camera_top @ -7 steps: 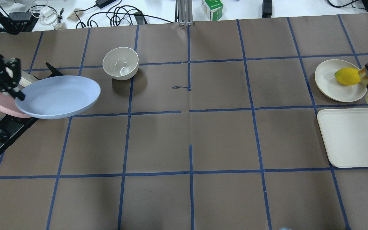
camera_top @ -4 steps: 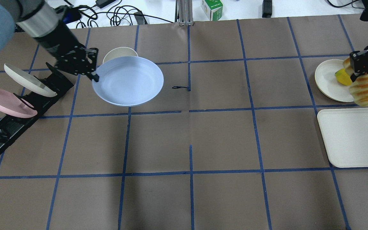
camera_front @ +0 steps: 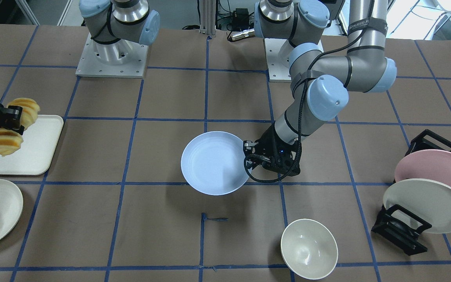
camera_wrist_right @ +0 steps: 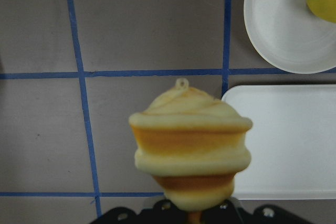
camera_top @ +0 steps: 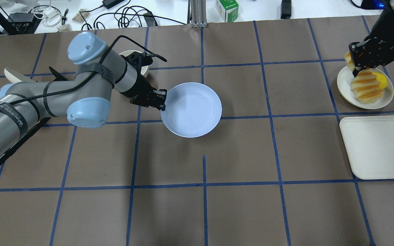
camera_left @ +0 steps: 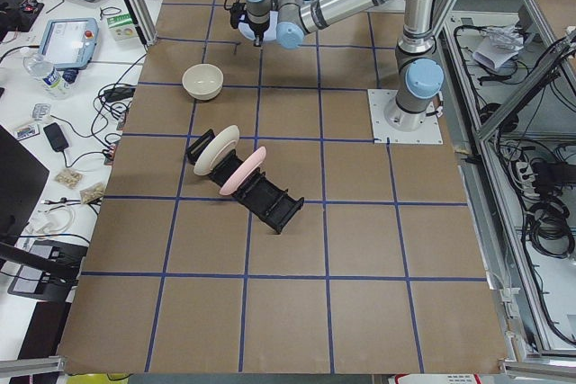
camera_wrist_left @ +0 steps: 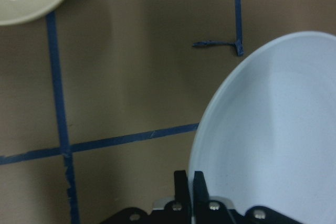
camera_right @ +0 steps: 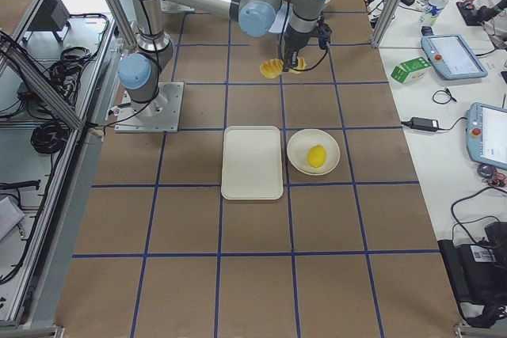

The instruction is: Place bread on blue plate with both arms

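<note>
Lavender-blue plate (camera_top: 192, 109) has swung from the far left to the middle of the overhead view, low over the bench (camera_top: 245, 212), rim pinched in the left jaws. Right jaws clamp the bread (camera_top: 366, 89) at upper right, shifted inward; placing likely follows.

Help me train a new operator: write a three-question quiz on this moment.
1. True or false: the left gripper pinches the blue plate at its rim.
2. What does the right gripper hold? A) the bread B) the yellow fruit C) the white tray
3. Fill in: the pink plate leans in the black ___.
Key: 1 true; 2 A; 3 rack.
</note>
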`<state>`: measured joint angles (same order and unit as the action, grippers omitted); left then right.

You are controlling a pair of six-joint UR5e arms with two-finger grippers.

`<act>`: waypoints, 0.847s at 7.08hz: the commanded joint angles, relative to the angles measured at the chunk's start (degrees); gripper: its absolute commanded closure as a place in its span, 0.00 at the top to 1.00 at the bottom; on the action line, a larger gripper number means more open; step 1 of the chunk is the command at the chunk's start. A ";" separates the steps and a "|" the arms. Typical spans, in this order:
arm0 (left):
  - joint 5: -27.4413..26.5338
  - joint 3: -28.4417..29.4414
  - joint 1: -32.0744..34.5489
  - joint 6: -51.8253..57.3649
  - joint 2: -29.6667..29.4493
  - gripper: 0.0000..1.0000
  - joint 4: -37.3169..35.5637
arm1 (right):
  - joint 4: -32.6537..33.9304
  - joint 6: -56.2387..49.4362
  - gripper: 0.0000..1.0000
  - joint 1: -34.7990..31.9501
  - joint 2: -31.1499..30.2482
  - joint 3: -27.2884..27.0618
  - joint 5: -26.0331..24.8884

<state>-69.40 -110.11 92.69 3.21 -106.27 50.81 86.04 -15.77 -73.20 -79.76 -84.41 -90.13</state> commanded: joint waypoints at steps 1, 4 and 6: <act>0.31 -3.88 1.53 -0.13 -4.28 0.00 -8.24 | 0.71 5.81 0.00 -4.74 1.62 0.21 3.54; 0.05 -3.44 2.05 1.00 -7.99 0.42 -14.85 | 7.37 16.77 0.00 -13.96 5.30 -0.14 3.91; -6.57 -1.70 2.84 1.80 -5.19 1.00 -14.60 | 11.31 24.26 0.00 -18.80 7.68 -0.31 5.84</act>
<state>-71.41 -112.94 95.03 4.35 -112.65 36.15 94.10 3.70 -88.91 -73.55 -84.46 -85.28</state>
